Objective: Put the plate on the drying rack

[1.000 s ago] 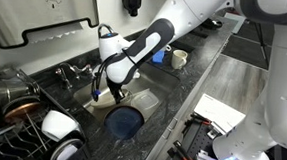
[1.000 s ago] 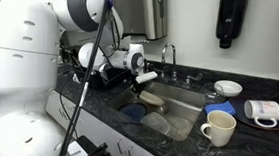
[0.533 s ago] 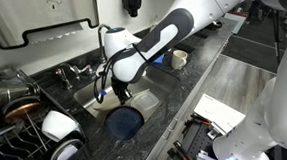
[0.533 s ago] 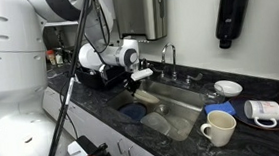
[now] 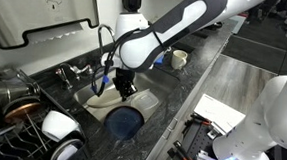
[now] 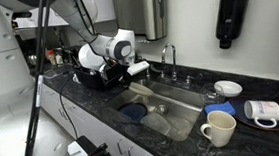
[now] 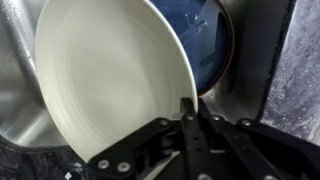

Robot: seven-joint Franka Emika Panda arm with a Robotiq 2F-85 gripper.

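Observation:
The plate is large, round and cream-beige, and fills most of the wrist view. My gripper is shut on its rim. In an exterior view the gripper holds the plate tilted over the steel sink, just above the dark blue round dish. The blue dish also shows behind the plate in the wrist view. The black wire drying rack stands at the lower left with white bowls in it. It also shows in an exterior view, behind my gripper.
The faucet stands behind the sink basin. A white mug, a blue sponge, a small bowl and a lying mug stand on the dark counter. A pot sits beside the rack. Papers lie beside the counter.
My arm has swung and the gripper has risen a little, with the plate lifted up off the sink floor. The blue dish has stayed where it was.

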